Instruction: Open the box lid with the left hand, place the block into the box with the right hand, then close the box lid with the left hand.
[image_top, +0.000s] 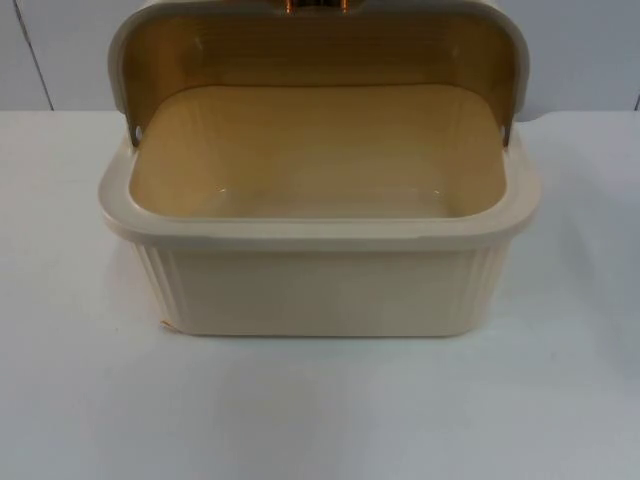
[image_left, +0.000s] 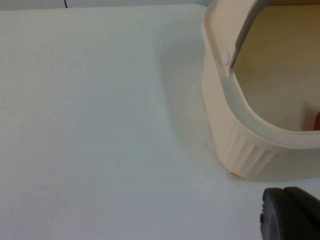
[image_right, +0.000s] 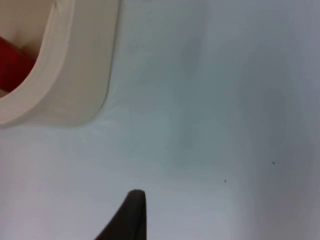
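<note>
Cream plastic box (image_top: 320, 285), hinged lid (image_top: 320, 50) raised, red block (image_right: 12, 62) inside: the lid looks light, stiff and slick, best taken at its front edge; each gripper's finger state cannot be told.

White table top (image_top: 80, 400): smooth, matte, faint bluish cast. Few tiny dark specks (image_right: 224, 181) on surface just beyond right fingertip; another speck (image_left: 165, 183) ahead of left fingertip. Grey partition wall (image_top: 60, 50) at table's far edge, with thin dark vertical seam (image_top: 35, 55). Soft shadow on table near wall.
</note>
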